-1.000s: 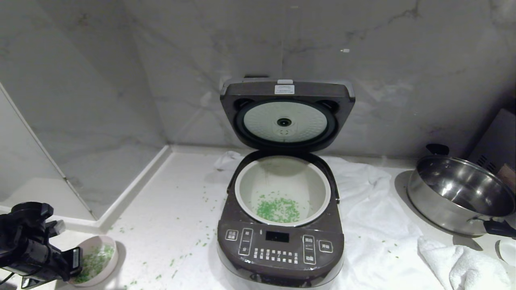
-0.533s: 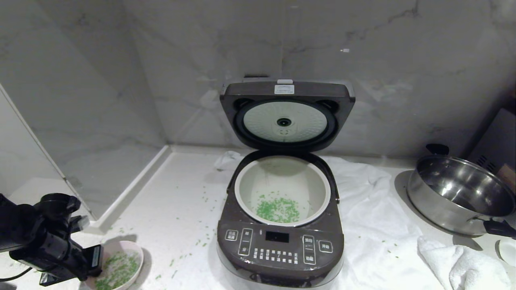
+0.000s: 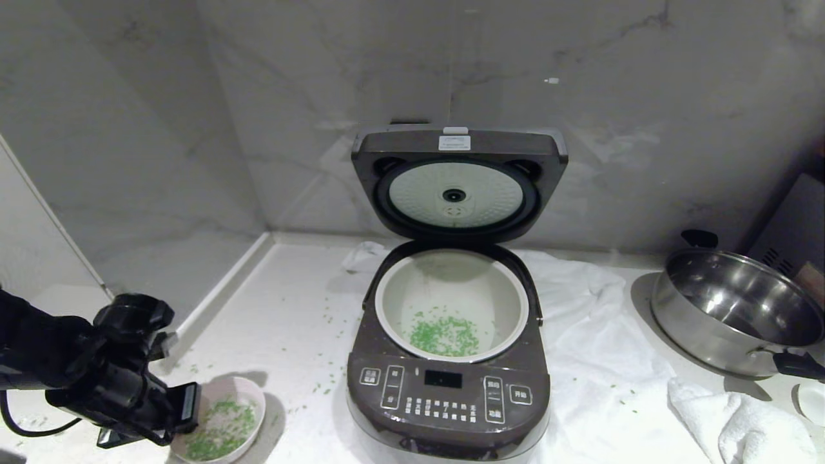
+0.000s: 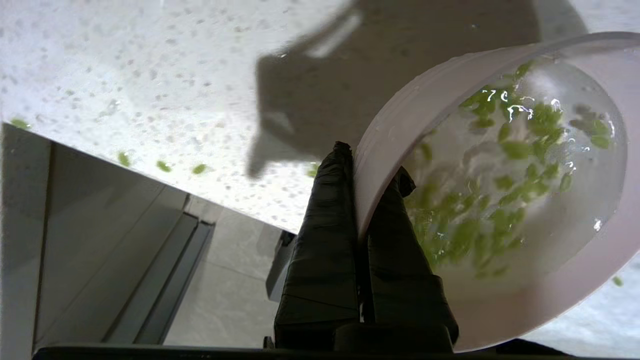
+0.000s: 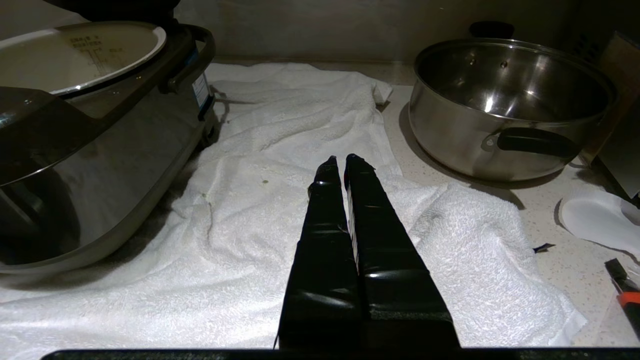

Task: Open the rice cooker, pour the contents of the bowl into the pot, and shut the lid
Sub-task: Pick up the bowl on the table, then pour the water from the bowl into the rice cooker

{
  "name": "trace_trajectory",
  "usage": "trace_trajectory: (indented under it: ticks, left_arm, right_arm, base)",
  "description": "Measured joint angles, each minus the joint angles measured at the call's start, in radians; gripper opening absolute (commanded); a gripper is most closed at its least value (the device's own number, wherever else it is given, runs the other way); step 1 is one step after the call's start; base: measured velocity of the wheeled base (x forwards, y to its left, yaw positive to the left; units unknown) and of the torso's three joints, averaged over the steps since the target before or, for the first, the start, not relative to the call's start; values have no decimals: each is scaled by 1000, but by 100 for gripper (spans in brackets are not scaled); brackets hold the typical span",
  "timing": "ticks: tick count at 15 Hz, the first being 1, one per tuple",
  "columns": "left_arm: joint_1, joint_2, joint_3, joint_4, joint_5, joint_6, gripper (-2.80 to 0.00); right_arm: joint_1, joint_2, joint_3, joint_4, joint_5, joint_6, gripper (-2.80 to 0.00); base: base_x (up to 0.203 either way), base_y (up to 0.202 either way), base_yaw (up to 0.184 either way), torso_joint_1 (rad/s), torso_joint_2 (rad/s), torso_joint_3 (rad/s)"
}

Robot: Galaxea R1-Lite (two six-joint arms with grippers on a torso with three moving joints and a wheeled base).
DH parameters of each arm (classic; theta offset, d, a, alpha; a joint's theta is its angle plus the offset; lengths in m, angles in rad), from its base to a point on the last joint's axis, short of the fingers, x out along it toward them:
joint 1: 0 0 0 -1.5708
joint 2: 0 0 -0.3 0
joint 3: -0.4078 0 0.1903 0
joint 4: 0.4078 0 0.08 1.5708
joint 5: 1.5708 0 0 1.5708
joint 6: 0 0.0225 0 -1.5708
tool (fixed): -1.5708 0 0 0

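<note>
1. Since a second ago my left gripper has carried the bowl rightward along the counter, closer to the rice cooker.
2. Nearest me, that gripper is clamped on the bowl's rim, one finger outside the wall and one inside; the bowl hangs tilted over the counter's front left part.
3. Chopped green bits lie in the bowl, wet-looking; more are scattered on the counter.
4. My right gripper is closed on nothing, parked above the white towel beside the cooker.
5. Front panel buttons carry white lettering I cannot read.
6. Behind the panel, the white pot holds a patch of green bits.
7. Farther back, the lid stands open against the wall; its small label is unreadable.
8. A steel pan sits at the right, well apart from the cooker.
</note>
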Motion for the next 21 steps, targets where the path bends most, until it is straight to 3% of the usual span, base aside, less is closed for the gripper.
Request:
trace_trajectory:
  ticks: [3, 8, 16, 21]
  left_arm:
    - [-76, -17, -55, 66, 3, -48, -280]
    - [-175, -23, -243, 240, 4, -114, -280]
    - [-295, 56, -585, 462, 23, -176, -280]
    - [-329, 139, -829, 601, 31, -184, -280]
  right_arm:
    - [0, 0, 0, 0, 0, 0, -280]
    - [0, 0, 0, 0, 0, 0, -280]
    - [0, 0, 0, 0, 0, 0, -280]
    - [0, 0, 0, 0, 0, 0, -280]
  base:
    - [0, 0, 0, 0, 0, 0]
    - [0, 0, 0, 0, 0, 0]
    - [0, 0, 0, 0, 0, 0]
    - [0, 0, 0, 0, 0, 0]
